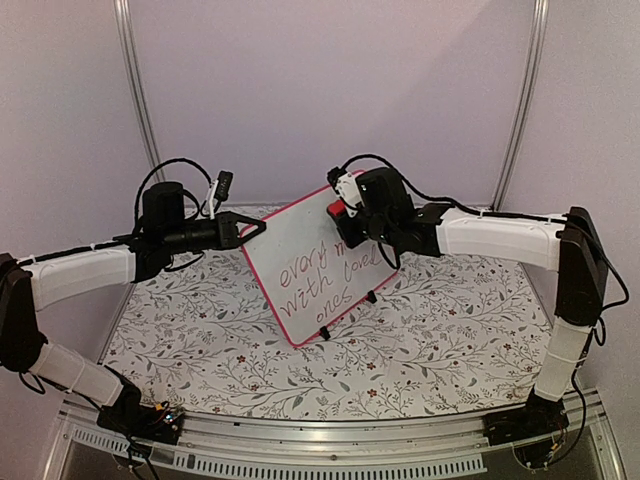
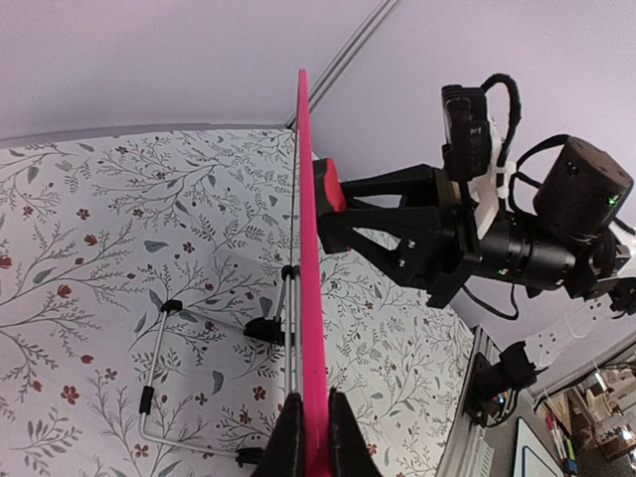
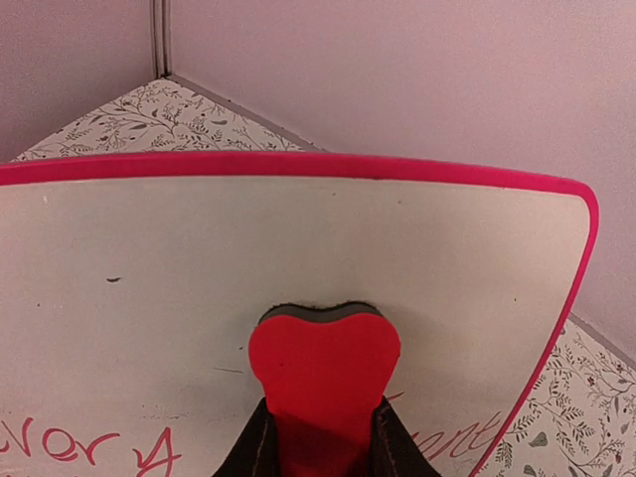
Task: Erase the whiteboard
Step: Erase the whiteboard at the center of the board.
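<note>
1. Pink frame edge of the whiteboard [image 2: 310,298] filled my left wrist view, pinched tight in the left claw [image 2: 316,422]. The board stood tilted on its wire stand [image 2: 159,368], towards the back of the tabletop [image 1: 430,340].
2. On its face, the right claw [image 3: 323,427] was clamped on the red eraser [image 3: 323,353], pressed against the board above the red writing [image 1: 320,285].
3. Pushing too hard could have pivoted the board around that single edge grip, or skidded the stand.
4. That shallow hold on the eraser could have let it twist out mid-stroke, leaving words smeared.

Soft even light, faint shadows, wrist-view edges bowed
</note>
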Available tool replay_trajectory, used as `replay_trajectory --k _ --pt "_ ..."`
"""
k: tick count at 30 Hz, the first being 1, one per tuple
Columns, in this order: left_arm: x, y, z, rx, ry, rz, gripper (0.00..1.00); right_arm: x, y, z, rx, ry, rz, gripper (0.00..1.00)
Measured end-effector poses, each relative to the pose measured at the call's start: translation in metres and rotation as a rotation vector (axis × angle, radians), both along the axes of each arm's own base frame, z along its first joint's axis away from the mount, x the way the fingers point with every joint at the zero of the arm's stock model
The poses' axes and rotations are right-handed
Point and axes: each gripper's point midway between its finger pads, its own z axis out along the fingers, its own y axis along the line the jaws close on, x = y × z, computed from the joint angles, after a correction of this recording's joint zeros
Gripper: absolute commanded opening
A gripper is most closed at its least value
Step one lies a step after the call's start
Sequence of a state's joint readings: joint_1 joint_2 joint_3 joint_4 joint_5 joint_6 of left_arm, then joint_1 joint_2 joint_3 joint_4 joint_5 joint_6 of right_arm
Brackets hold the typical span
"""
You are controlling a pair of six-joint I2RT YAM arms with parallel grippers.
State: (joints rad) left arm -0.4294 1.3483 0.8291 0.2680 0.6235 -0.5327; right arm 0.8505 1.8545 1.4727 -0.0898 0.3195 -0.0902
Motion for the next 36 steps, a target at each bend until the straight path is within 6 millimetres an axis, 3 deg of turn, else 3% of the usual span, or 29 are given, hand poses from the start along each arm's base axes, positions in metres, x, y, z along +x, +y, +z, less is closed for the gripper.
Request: replay_trajectory --k 10,20,25,32,36 --pt "0.000 0.000 0.000 0.000 0.003 0.004 0.00 -0.010 -0.020 -0.038 -0.035 0.047 -0.030 0.25" --pt "0.000 0.000 0.000 -0.001 0.002 0.004 0.00 -0.009 -0.028 -0.044 -0.033 0.067 -0.030 0.25" --pt "0.001 0.000 0.000 -0.001 0.002 0.004 0.00 -0.005 -0.029 -0.038 -0.026 0.068 -0.027 0.25" --pt "-0.001 0.000 0.001 0.000 -0.003 -0.003 0.00 0.017 -0.025 -0.002 0.021 0.013 -0.044 0.25" --pt "-0.001 0.000 0.000 0.000 -0.003 -0.003 0.00 0.020 -0.022 0.004 0.026 -0.001 -0.041 0.25"
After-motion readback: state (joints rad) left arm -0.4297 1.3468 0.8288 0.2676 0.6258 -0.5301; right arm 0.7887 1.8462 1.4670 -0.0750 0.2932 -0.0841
